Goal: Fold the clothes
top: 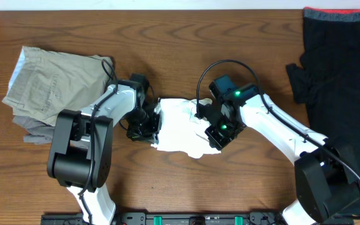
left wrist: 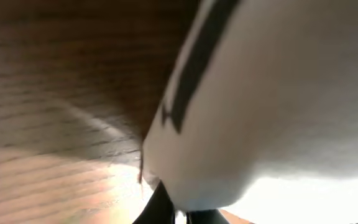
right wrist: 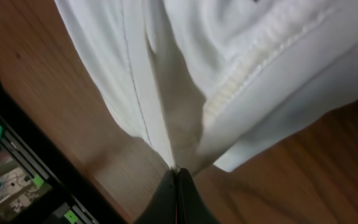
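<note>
The table (top: 186, 187) was brown wood with wavy dark lines in it. A black rail (top: 136, 219) with small green bits ran along its near edge. Past the far edge was a thin pale strip (top: 167, 4). Warm light shone on the wood.

Robot lab bench: left arm (top: 80, 144) and right arm (top: 280, 125) mounted on a black rail (top: 186, 219) at the edge of a wood-grain table (top: 167, 37), white T-shirt (top: 180, 132) between them, blurred clutter (right wrist: 5, 186) beyond.
</note>
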`<state>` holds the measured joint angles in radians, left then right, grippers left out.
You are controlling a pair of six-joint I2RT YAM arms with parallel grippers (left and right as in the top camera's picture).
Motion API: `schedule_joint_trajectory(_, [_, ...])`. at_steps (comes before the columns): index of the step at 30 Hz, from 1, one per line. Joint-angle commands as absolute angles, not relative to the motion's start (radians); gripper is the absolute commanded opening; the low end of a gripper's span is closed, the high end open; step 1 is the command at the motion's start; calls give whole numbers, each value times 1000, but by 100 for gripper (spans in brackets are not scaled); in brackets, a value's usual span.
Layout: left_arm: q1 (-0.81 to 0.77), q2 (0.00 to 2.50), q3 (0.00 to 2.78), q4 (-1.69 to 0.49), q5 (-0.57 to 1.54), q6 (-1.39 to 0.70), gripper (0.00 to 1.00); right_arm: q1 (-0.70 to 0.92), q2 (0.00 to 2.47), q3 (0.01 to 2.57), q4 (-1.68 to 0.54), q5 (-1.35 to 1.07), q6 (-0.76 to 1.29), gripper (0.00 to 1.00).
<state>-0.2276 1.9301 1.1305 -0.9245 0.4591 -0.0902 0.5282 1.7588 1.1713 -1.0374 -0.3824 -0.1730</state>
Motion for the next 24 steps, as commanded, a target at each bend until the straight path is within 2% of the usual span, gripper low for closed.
schedule_joint_trajectory(1, [-191,1942,1114,-933,373,-133,6,538,1747,1106,-1044,-317,-159,1])
schedule_joint_trajectory(9, [-165,1942,1114,-957,381,-132,6,525,1738,1067,-993,-314,-86,1])
schedule_joint_trajectory(11, [-165,1942,1114,-964,393,-132,17,516,1718,1085,-979,-339,-86,3])
schedule_joint_trajectory(12, [-165,1942,1114,-968,394,-132,27,510,1699,1098,-965,-358,-86,6])
schedule_joint_trajectory(13, [-165,1942,1114,-970,397,-132,33,505,1684,1108,-952,-372,-86,8])
schedule_joint_trajectory(15, [-165,1942,1114,-971,402,-132,41,487,1642,1134,-908,-381,-47,17])
schedule_joint_trajectory(17, [-165,1942,1114,-974,408,-132,43,466,1612,1147,-852,-382,14,30])
schedule_joint_trajectory(19, [-165,1942,1115,-983,411,-132,43,449,1601,1148,-783,-386,92,35])
schedule_joint_trajectory(24, [-165,1935,1124,-1010,412,-132,43,459,1652,1147,-641,-557,130,34])
